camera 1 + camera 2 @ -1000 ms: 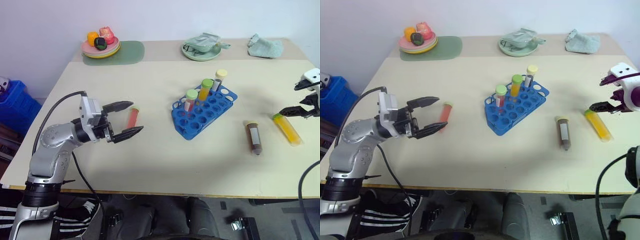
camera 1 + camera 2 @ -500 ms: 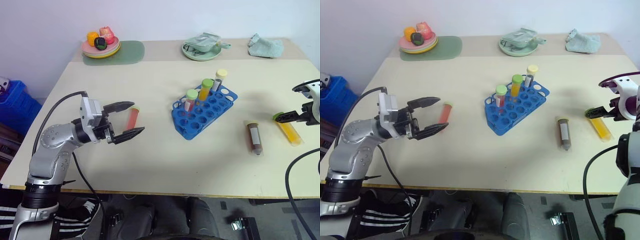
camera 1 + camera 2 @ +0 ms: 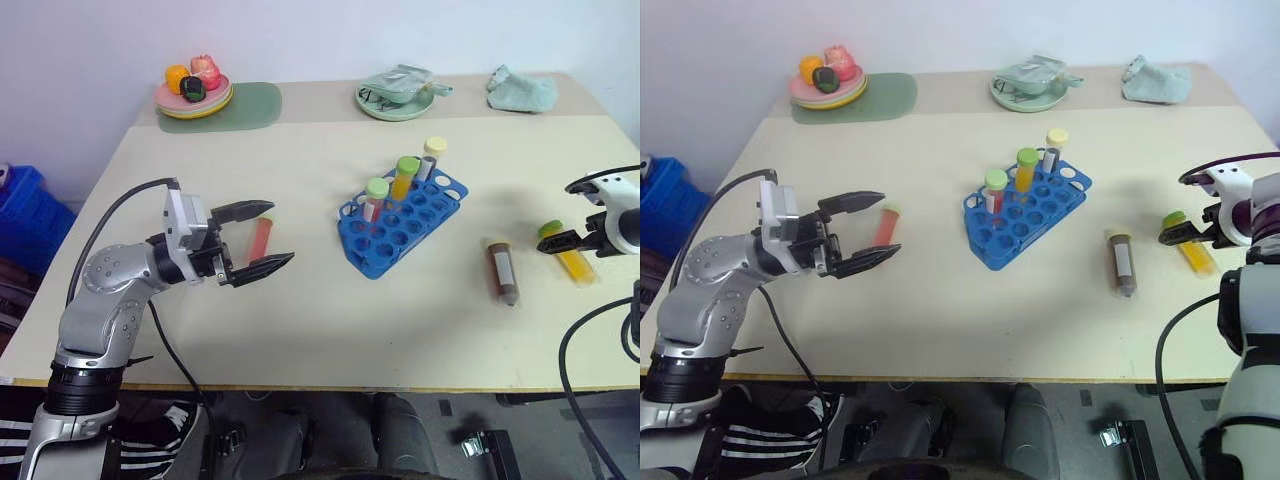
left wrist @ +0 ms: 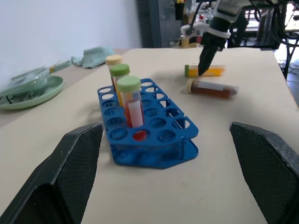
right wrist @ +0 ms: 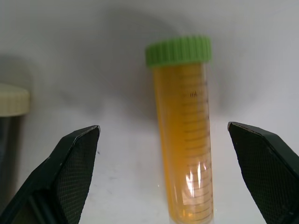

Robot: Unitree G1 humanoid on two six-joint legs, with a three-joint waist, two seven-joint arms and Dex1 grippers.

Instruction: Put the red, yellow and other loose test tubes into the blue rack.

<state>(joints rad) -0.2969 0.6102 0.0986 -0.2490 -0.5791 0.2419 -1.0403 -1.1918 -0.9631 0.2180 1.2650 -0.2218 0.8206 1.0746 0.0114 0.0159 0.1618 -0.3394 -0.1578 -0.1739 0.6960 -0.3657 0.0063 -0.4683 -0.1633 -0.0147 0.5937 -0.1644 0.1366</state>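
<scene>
The blue rack (image 3: 398, 228) stands mid-table with three capped tubes upright in its far holes. A red test tube (image 3: 260, 238) lies left of it, just beyond my left gripper (image 3: 281, 233), which hovers level and open, pointing toward the rack. A brown labelled tube (image 3: 502, 272) lies right of the rack. Further right lies the yellow tube (image 3: 572, 260) with a green cap (image 5: 178, 50). My right gripper (image 5: 163, 128) points down over it, open, one finger on each side of the tube and clear of it.
Along the far edge of the table (image 3: 300, 340) are a plate of toy fruit (image 3: 193, 95) on a green mat (image 3: 258, 105), a green dish (image 3: 398, 98) and a crumpled cloth (image 3: 520, 90). A dark blue crate (image 3: 22, 215) sits off the table's left side.
My right gripper has come down and tilted over the yellow tube's capped end. The left gripper has stayed in place. The camera view has shifted slightly.
</scene>
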